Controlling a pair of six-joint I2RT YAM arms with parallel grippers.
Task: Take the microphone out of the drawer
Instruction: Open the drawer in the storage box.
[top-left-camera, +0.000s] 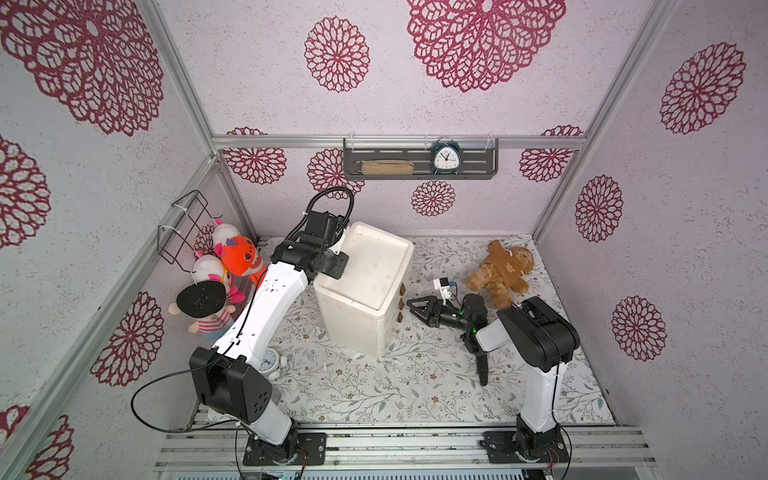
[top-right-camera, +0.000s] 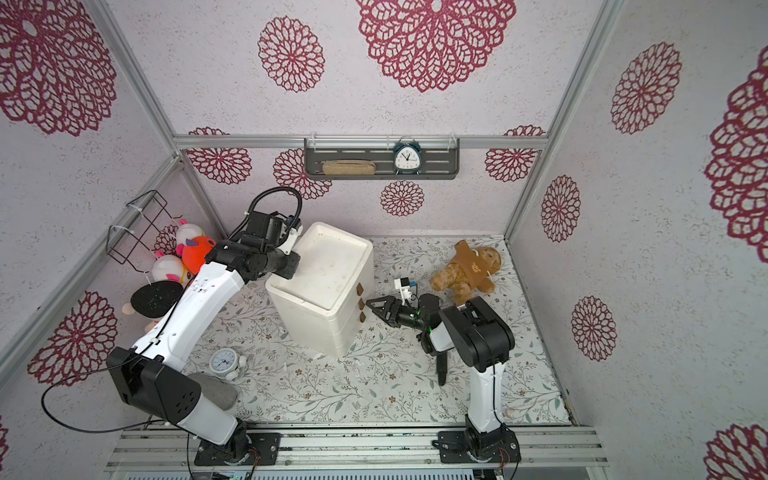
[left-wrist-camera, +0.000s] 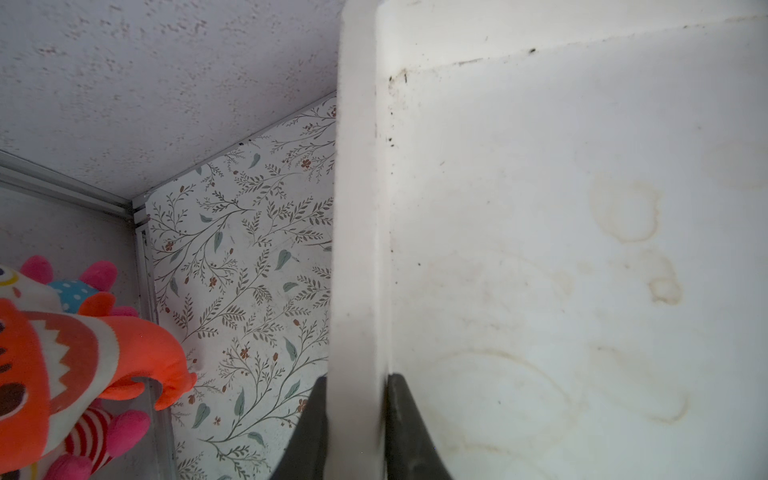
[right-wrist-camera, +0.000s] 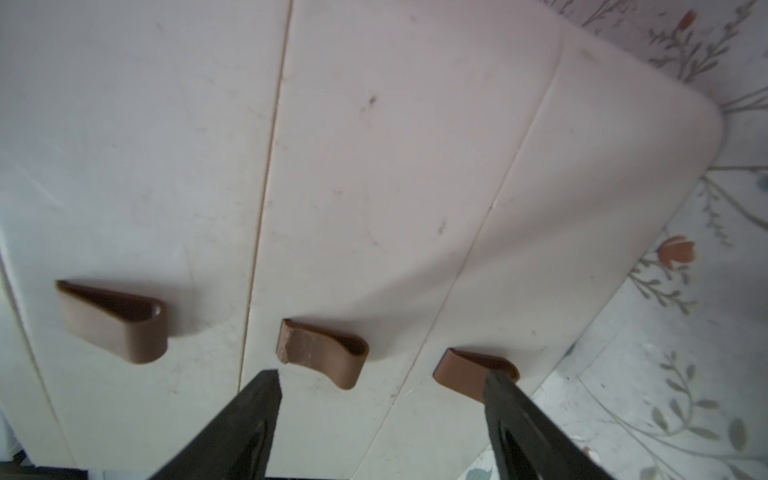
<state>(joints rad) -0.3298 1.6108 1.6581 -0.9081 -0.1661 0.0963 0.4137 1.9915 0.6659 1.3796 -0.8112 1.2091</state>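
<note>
The white drawer unit (top-left-camera: 361, 328) (top-right-camera: 316, 328) stands mid-table, its three drawers all shut. The microphone is hidden. My left gripper (top-left-camera: 340, 251) (top-right-camera: 296, 242) (left-wrist-camera: 355, 376) is shut on the rim (left-wrist-camera: 357, 208) of the unit's top tray, with one finger outside it and one inside. My right gripper (top-left-camera: 413, 309) (top-right-camera: 372, 307) (right-wrist-camera: 382, 374) is open, level with the drawer fronts and close to them. Three brown handles show in the right wrist view. The middle handle (right-wrist-camera: 322, 353) lies just ahead, between the fingers. One finger overlaps the lowest handle (right-wrist-camera: 465, 370). The top handle (right-wrist-camera: 116, 324) is off to the side.
A brown teddy bear (top-left-camera: 498, 270) lies behind the right arm. Plush toys (top-left-camera: 232, 257) crowd the left wall under a wire basket (top-left-camera: 187, 224). A small white alarm clock (top-right-camera: 224, 363) sits by the left arm. A slim black object (top-left-camera: 482, 368) lies on the mat. A wall shelf (top-left-camera: 419, 174) holds a clock.
</note>
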